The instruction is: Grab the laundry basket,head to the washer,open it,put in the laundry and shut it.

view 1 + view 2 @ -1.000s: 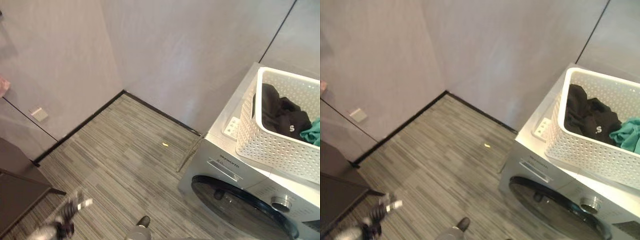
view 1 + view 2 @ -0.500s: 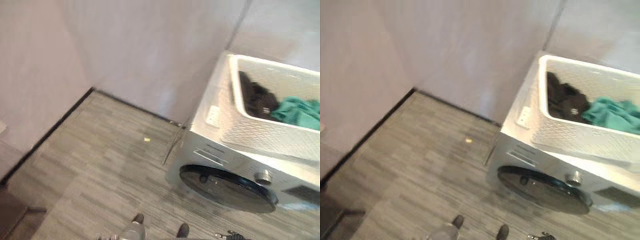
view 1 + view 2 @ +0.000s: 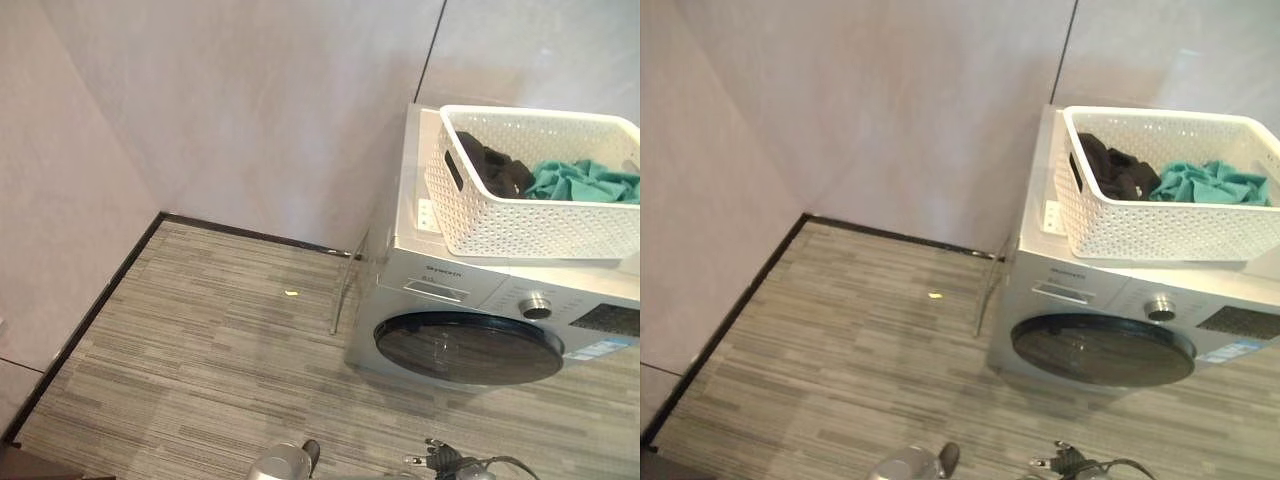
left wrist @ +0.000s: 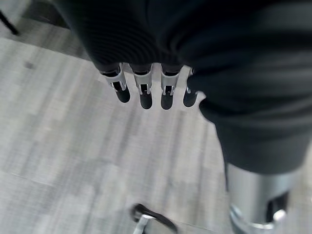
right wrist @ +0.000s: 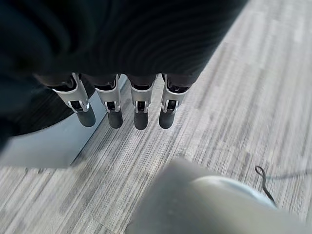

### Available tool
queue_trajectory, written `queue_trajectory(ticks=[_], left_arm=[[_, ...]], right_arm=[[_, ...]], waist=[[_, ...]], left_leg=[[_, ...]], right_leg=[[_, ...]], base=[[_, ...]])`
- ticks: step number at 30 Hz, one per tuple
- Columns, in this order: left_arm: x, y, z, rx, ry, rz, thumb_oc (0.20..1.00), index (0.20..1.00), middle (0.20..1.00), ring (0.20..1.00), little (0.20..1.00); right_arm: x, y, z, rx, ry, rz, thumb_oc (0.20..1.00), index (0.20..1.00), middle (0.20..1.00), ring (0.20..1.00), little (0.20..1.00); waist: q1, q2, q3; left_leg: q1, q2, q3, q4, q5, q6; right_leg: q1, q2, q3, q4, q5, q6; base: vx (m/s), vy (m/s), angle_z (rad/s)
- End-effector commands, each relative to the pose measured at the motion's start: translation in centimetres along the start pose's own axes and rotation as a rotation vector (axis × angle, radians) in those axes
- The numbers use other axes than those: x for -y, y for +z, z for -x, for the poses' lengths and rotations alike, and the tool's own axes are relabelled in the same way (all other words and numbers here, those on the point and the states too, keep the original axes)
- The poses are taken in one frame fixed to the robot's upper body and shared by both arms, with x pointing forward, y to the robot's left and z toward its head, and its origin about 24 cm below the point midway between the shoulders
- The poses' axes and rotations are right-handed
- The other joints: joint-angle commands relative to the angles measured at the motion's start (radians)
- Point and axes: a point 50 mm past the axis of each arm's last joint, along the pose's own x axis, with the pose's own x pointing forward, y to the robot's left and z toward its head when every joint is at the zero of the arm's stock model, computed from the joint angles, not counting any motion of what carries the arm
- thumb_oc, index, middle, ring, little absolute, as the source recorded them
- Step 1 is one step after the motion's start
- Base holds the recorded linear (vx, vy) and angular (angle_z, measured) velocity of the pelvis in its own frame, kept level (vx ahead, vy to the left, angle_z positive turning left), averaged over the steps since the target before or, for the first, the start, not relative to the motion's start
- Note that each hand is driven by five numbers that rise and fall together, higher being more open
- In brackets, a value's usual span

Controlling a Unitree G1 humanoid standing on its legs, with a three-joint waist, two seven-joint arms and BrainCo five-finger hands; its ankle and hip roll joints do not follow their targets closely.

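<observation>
A white perforated laundry basket [image 3: 520, 215] stands on top of a silver front-loading washer [image 3: 430, 285] by the wall. Black clothes [image 3: 490, 170] and a teal garment [image 3: 580, 182] lie inside it. The washer's round dark door [image 3: 468, 348] is shut, with a knob [image 3: 536, 306] above it. My left hand [image 4: 141, 90] hangs over the striped grey floor, fingers straight and holding nothing. My right hand [image 5: 139, 105] also hangs with straight, empty fingers over the floor. Both hands are well apart from the basket and the washer.
Pale walls meet in a corner at the left, edged by a black baseboard [image 3: 110, 290]. A small yellow scrap [image 3: 291, 292] lies on the floor. A thin grey pipe [image 3: 345, 290] runs down beside the washer's left side.
The camera has swung to the right, so the washer and basket now sit squarer in view. The dark furniture at the left has mostly left the picture. The basket still rests on the washer.
</observation>
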Motion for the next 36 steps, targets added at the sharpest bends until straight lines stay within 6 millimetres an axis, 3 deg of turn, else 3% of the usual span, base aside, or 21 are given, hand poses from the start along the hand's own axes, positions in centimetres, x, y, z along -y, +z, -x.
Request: queue_trajectory(ticks=[1,2,3,4,6,7,8,9,10,12,13,19,24,26,29,36], left_arm=[[2.2,1.8,-0.1,0.056,-0.026,-0.066,1.0,1.0,1.0,1.0,1.0],[2.2,1.8,-0.1,0.057,-0.026,-0.066,1.0,1.0,1.0,1.0,1.0],[2.8,3.2,-0.1,0.11,-0.029,-0.035,1.0,1.0,1.0,1.0,1.0],[3.3,3.5,-0.1,0.12,-0.052,-0.015,1.0,1.0,1.0,1.0,1.0],[1.9,5.5,-0.2,0.186,0.002,0.015,1.0,1.0,1.0,1.0,1.0],[2.1,6.8,-0.2,0.225,-0.009,0.003,1.0,1.0,1.0,1.0,1.0],[2.6,7.8,-0.2,0.252,-0.026,0.0,1.0,1.0,1.0,1.0,1.0],[2.8,8.3,-0.1,0.259,-0.026,0.021,1.0,1.0,1.0,1.0,1.0],[2.8,8.4,-0.1,0.259,-0.026,0.021,1.0,1.0,1.0,1.0,1.0],[3.2,8.3,-0.1,0.247,-0.023,0.039,1.0,1.0,1.0,1.0,1.0],[3.8,8.4,0.0,0.252,-0.036,0.024,1.0,1.0,1.0,1.0,1.0],[4.5,7.5,0.0,0.235,-0.043,-0.03,1.0,1.0,1.0,1.0,1.0],[4.0,6.1,-0.1,0.188,-0.032,0.01,1.0,1.0,1.0,1.0,1.0],[3.6,4.6,-0.1,0.13,-0.018,0.006,1.0,1.0,1.0,1.0,1.0],[3.3,3.4,-0.2,0.073,-0.018,-0.008,1.0,1.0,1.0,1.0,1.0],[3.9,3.6,-0.1,0.075,-0.044,-0.03,1.0,1.0,1.0,1.0,1.0]], right_arm=[[-1.0,4.4,-0.7,0.108,-0.053,0.159,1.0,1.0,1.0,1.0,1.0],[-1.0,4.5,-0.7,0.11,-0.054,0.159,1.0,1.0,1.0,1.0,1.0],[2.3,0.9,0.2,0.056,-0.074,0.171,1.0,1.0,1.0,1.0,1.0],[2.8,0.9,0.3,0.07,-0.085,0.201,1.0,1.0,1.0,1.0,1.0],[8.4,2.5,1.4,0.121,-0.197,0.204,1.0,1.0,1.0,1.0,1.0],[9.3,5.0,1.5,0.198,-0.228,0.185,1.0,1.0,1.0,1.0,1.0],[8.9,6.6,1.3,0.241,-0.232,0.186,1.0,1.0,1.0,1.0,1.0],[8.2,7.2,1.0,0.248,-0.228,0.189,1.0,1.0,1.0,1.0,1.0],[8.3,7.2,1.0,0.249,-0.229,0.189,1.0,1.0,1.0,1.0,1.0],[8.1,6.6,1.1,0.235,-0.231,0.225,1.0,1.0,1.0,1.0,1.0],[8.0,6.5,1.3,0.255,-0.241,0.196,1.0,1.0,1.0,1.0,1.0],[7.6,6.6,1.8,0.332,-0.258,0.095,1.0,1.0,1.0,1.0,1.0],[6.8,7.7,2.4,0.409,-0.246,0.155,1.0,1.0,1.0,1.0,1.0],[7.3,8.7,3.3,0.477,-0.265,0.186,1.0,1.0,1.0,1.0,1.0],[8.7,8.4,4.2,0.492,-0.326,0.191,1.0,1.0,1.0,1.0,1.0],[11.3,8.2,6.2,0.522,-0.46,0.204,1.0,1.0,1.0,1.0,1.0]], waist=[[0.099,0.031,-0.014],[0.098,0.03,-0.015],[0.056,0.043,-0.007],[0.034,0.05,-0.005],[0.013,0.038,0.004],[0.009,0.037,0.017],[0.01,0.037,0.031],[0.01,0.031,0.042],[0.009,0.032,0.041],[-0.001,0.016,0.033],[-0.016,0.02,0.012],[-0.045,0.036,-0.026],[-0.05,0.042,-0.04],[-0.06,0.043,-0.048],[-0.074,0.043,-0.051],[-0.1,0.047,-0.06]], left_leg=[[-0.052,-0.016,-0.214,-0.092,0.076,-0.005],[-0.055,-0.016,-0.216,-0.092,0.078,-0.005],[-0.066,0.013,-0.199,-0.127,0.115,-0.032],[-0.074,0.025,-0.202,-0.147,0.138,-0.049],[-0.111,0.051,-0.203,-0.161,0.172,-0.079],[-0.138,0.06,-0.21,-0.161,0.195,-0.099],[-0.143,0.06,-0.238,-0.161,0.203,-0.11],[-0.115,0.051,-0.24,-0.161,0.171,-0.105],[-0.117,0.051,-0.242,-0.161,0.173,-0.105],[-0.071,0.059,-0.197,-0.123,0.116,-0.092],[-0.084,0.092,-0.177,-0.155,0.161,-0.101],[-0.074,0.059,-0.201,-0.161,0.151,-0.081],[-0.062,0.055,-0.203,-0.161,0.144,-0.078],[-0.066,0.06,-0.191,-0.161,0.147,-0.083],[-0.073,0.065,-0.182,-0.161,0.148,-0.087],[-0.064,0.07,-0.172,-0.161,0.134,-0.081]], right_leg=[[0.111,0.019,-0.044,-0.367,0.144,-0.005],[0.11,0.02,-0.045,-0.37,0.147,-0.004],[0.112,0.048,-0.046,-0.418,0.152,-0.01],[0.116,0.066,-0.055,-0.443,0.158,-0.017],[0.11,0.091,-0.066,-0.473,0.162,-0.028],[0.103,0.095,-0.074,-0.473,0.164,-0.031],[0.089,0.093,-0.071,-0.461,0.167,-0.033],[0.08,0.084,-0.072,-0.462,0.176,-0.034],[0.078,0.084,-0.073,-0.463,0.178,-0.033],[0.066,0.066,-0.078,-0.473,0.2,-0.026],[0.064,0.079,-0.082,-0.477,0.189,-0.029],[0.117,0.086,-0.107,-0.489,0.187,-0.035],[0.134,0.084,-0.103,-0.504,0.186,-0.034],[0.126,0.082,-0.093,-0.508,0.187,-0.03],[0.12,0.082,-0.087,-0.508,0.188,-0.026],[0.126,0.089,-0.063,-0.508,0.186,-0.028]], base=[[-0.05,-0.219,-0.4],[-0.08,-0.235,-0.19],[-0.11,-0.26,0.49],[-0.15,-0.384,0.97],[-0.14,-0.318,0.81],[-0.18,-0.253,-0.02],[-0.18,-0.199,-0.18],[-0.12,-0.102,-0.22],[-0.08,-0.046,-0.18],[-0.07,-0.046,-0.04],[-0.04,-0.059,0.02],[0.06,-0.055,0.17],[0.02,0.0,0.0],[-0.02,0.015,-0.12],[-0.03,0.014,-0.15],[0.01,0.007,-0.2]])
